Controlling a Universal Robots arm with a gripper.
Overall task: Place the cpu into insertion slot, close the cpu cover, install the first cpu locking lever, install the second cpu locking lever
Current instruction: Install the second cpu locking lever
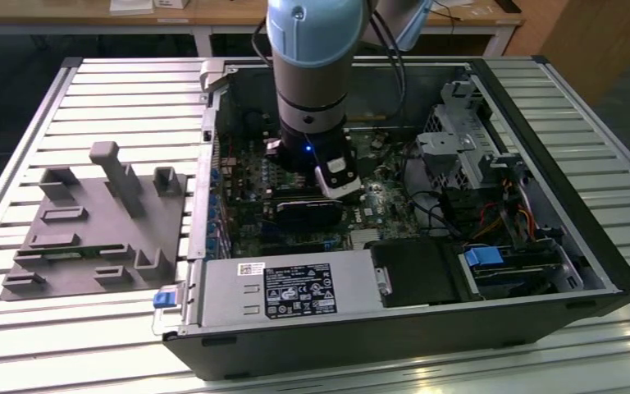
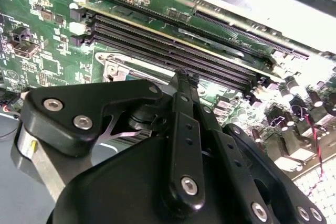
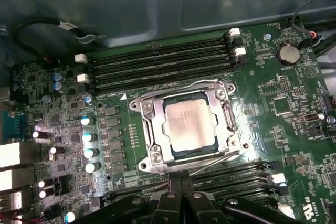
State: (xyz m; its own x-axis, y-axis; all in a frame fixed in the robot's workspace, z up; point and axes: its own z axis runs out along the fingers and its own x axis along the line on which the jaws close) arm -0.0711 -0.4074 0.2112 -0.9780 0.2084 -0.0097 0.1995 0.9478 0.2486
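Sitting in the insertion slot [image 3: 186,129], the cpu [image 3: 188,124] lies just beyond the pincer [image 3: 180,196].

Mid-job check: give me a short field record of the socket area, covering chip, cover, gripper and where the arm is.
chip: cpu lies flat in the insertion slot
cover: cpu cover is down, framing the chip through its window
gripper: gripper is shut, holding nothing, at the socket's edge beside the memory slots
arm: reaches down into the open computer case, over the motherboard
outside: grey fixture block on the table at the exterior view's left
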